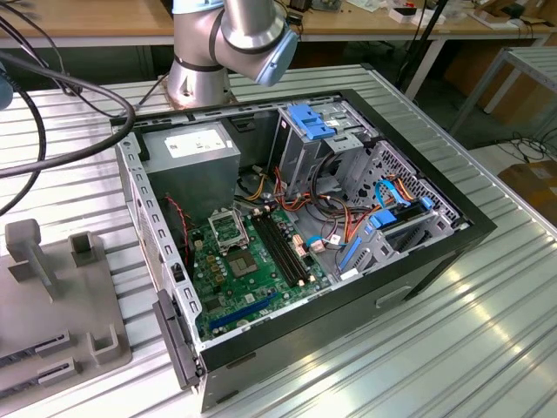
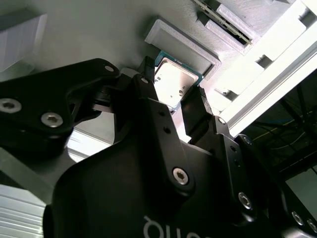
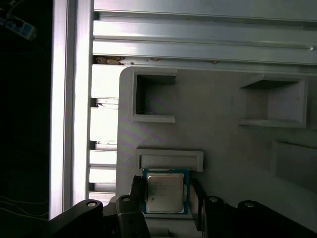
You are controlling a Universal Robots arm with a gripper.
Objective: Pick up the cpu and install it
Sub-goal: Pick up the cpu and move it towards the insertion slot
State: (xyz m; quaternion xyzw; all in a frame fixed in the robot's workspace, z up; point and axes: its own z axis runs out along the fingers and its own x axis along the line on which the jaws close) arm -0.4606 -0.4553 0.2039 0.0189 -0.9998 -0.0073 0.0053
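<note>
I am seeing the gripper (image 2: 173,80) hovering over the grey tray (image 3: 228,144) on the table (image 3: 198,49). Its jaws are standing narrow, closely flanking the cpu (image 3: 166,193), which is lying flat on the tray beside a raised ridge (image 3: 169,159).

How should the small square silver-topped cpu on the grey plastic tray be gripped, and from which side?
Probably pinch the two opposite edges clear of the raised grey block, coming straight down: the cpu lies flat, metal top up, on the grey tray.
</note>
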